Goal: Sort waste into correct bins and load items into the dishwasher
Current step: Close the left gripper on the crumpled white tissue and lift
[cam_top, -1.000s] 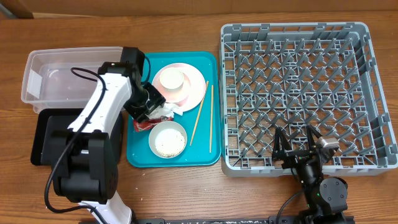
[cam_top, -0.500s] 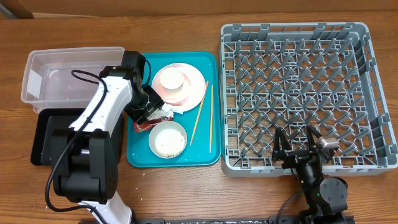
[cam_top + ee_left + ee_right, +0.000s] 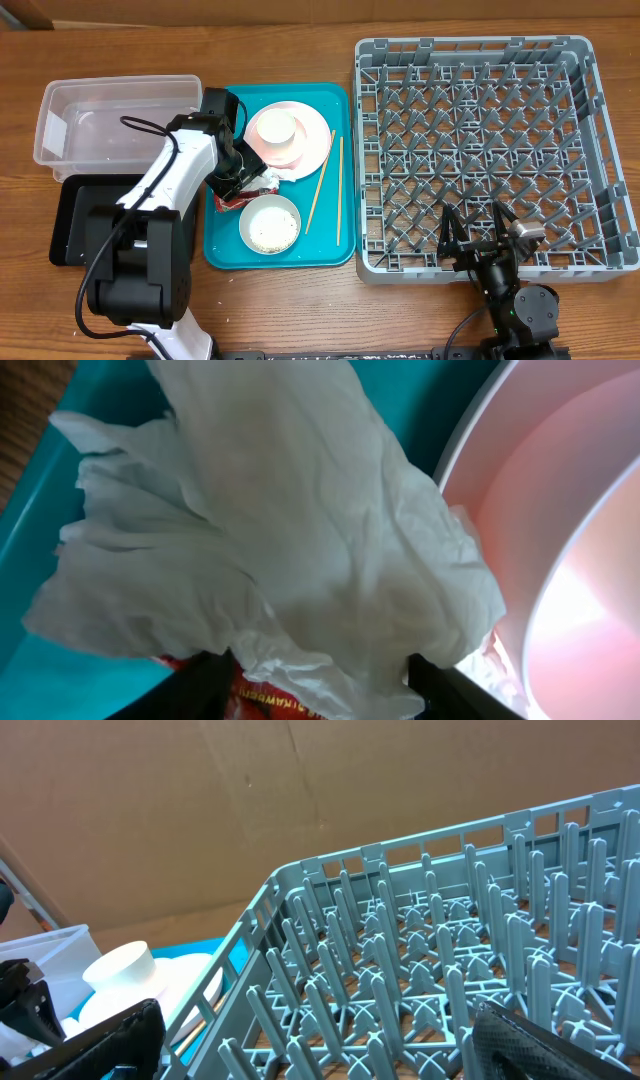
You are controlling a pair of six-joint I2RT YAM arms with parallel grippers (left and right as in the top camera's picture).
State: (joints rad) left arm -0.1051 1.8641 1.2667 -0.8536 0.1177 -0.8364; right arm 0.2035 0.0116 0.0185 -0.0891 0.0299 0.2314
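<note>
The left gripper straddles the crumpled wrapper, with one dark finger at each side of it and a moderate gap between them. Whether they pinch it cannot be told. A red band at the wrapper's lower edge carries small yellow letters, cut off. The wrapper lies on the teal tray, its length running across the tray, against the pink plate. The right gripper hangs spread wide and empty at the near edge of the rack.
</note>
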